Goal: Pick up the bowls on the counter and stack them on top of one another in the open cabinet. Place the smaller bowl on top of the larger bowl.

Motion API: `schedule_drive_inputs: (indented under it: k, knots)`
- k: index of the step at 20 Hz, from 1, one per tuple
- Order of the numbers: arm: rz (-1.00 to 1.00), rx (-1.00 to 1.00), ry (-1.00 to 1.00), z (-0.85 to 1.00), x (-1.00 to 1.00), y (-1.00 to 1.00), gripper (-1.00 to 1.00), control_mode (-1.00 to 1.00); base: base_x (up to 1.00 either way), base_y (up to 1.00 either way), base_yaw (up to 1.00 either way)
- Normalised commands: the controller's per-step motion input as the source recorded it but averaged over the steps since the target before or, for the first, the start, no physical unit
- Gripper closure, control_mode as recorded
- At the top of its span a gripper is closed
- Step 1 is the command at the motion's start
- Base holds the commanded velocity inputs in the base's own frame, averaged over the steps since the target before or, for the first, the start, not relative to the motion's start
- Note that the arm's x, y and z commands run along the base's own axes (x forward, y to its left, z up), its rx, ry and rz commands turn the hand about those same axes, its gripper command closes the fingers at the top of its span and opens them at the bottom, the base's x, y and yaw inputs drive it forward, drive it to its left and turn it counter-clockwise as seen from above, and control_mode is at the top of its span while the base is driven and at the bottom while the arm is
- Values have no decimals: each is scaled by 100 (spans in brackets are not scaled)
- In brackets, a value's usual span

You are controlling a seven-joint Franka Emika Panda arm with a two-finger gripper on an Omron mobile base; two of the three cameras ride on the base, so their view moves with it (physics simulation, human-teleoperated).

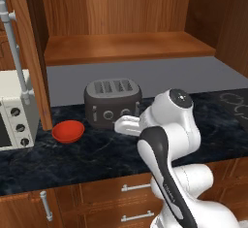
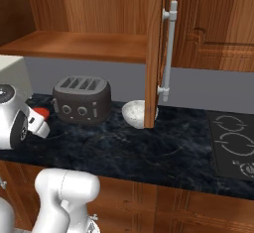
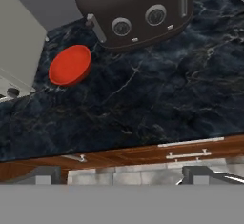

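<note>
On the counter, red bowl sits upright, rim up; claw spread apart.

white arm folded at the elbow, hand pointing down, jaws spread wide, empty.

No text, label, brand, number or sign can be read anywhere: the dials of the toaster and the knobs of the microwave at the worktop's left end are blank.

red bowl upright on counter, speckled bowl well apart
</note>
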Motion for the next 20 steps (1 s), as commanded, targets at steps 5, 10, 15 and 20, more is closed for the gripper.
schedule_drive_inputs:
  k: [5,10,15,20]
  knots:
    - [-10,12,0,-3,21,35,-100,-100,0,0,0]
    - [-11,8,-2,-2,26,22,-100,-100,0,0,0]
    - [-8,5,-1,-16,25,16,-100,-100,0,0,0]
    - [-4,2,1,-24,32,17,-100,-100,0,0,0]
